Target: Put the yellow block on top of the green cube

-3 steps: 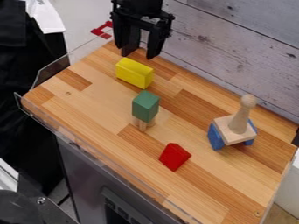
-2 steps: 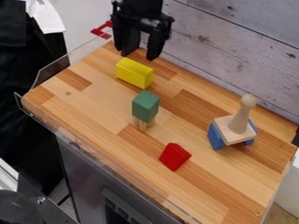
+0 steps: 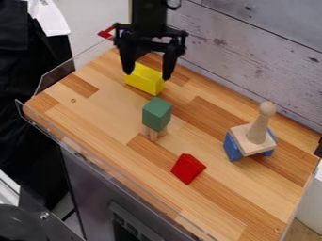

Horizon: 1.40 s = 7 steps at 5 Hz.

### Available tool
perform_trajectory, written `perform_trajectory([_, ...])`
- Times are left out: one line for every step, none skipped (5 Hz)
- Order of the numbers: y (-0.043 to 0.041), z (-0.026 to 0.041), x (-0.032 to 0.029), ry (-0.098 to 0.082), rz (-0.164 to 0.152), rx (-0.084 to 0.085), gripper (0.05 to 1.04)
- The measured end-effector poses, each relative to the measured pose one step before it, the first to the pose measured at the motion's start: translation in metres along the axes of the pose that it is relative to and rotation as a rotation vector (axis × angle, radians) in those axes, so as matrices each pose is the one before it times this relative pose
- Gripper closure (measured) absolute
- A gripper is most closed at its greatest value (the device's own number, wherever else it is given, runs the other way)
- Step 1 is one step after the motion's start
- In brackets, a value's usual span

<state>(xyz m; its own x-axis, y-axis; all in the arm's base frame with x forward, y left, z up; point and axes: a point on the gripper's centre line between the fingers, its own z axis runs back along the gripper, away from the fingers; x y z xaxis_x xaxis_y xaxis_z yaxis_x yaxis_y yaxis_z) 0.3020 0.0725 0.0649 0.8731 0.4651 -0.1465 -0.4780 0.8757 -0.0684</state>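
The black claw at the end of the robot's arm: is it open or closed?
Open: the two fingers of the gripper hang apart, with part of the yellow block visible in the gap.

A bright yellow, oblong, wooden-looking block (image 3: 144, 82) is lying on its long side on the wooden bench (image 3: 94, 115), behind and apart from the dark green, wooden-looking cube (image 3: 156, 114), which is resting upright on pale wooden supports (image 3: 153, 134).

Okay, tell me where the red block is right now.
In the camera view, the red block lies on the wooden tabletop, below the green cube and slightly to its right.
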Motion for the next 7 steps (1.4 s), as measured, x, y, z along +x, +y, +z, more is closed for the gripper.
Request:
perform_trajectory([0.0026,0.00024,0.00114,-0.0438,0.1925,-0.0642,0.084])
perform_trajectory([-0.00125,0.00105,0.00389,-0.011,0.1828,-0.0415,0.084])
perform_trajectory([-0.00427,0.00641,0.0094,-0.0446,0.2032,-0.0114,0.084])
perform_trajectory([-0.01013,0.00785,0.00622,-0.0373,0.1229,-0.0291,0.084])
perform_trajectory([-0.00389,-0.00468,0.0061,-0.0023,0.0541,-0.0187,0.084])
perform_trajectory([0.00132,-0.00488,0.00423,-0.0044,0.0339,0.0253,0.084])
perform_trajectory([0.00189,-0.0064,0.00461,0.0001,0.0152,0.0386,0.084])
